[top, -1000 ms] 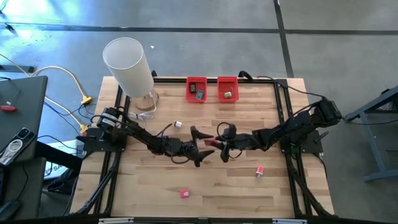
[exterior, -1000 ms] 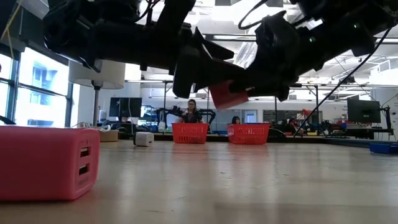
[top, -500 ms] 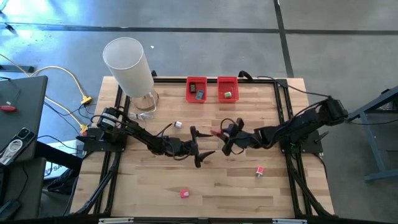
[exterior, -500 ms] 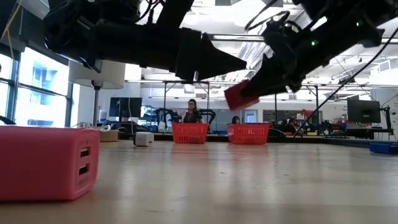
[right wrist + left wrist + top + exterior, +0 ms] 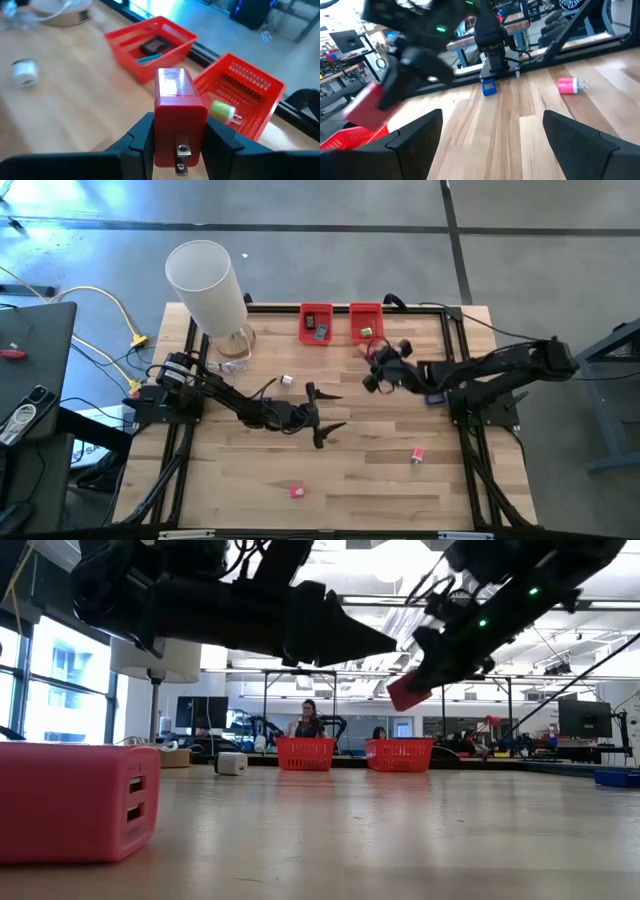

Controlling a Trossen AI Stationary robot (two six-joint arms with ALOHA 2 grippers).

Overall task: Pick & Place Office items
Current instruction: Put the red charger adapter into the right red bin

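The right gripper (image 5: 176, 142), jaws clamped on a red plug block (image 5: 178, 120), carries it toward the right red bin (image 5: 240, 97); next, hover and release, while the left gripper (image 5: 322, 415) waits mid-counter, jaws apart.

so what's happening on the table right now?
The right claw is shut on a red plug block and holds it in the air near the two red bins at the far edge. The left claw hangs open and empty over mid-table. One bin holds a dark flat piece, the other a green one. A white piece and two red pieces lie loose on the table.
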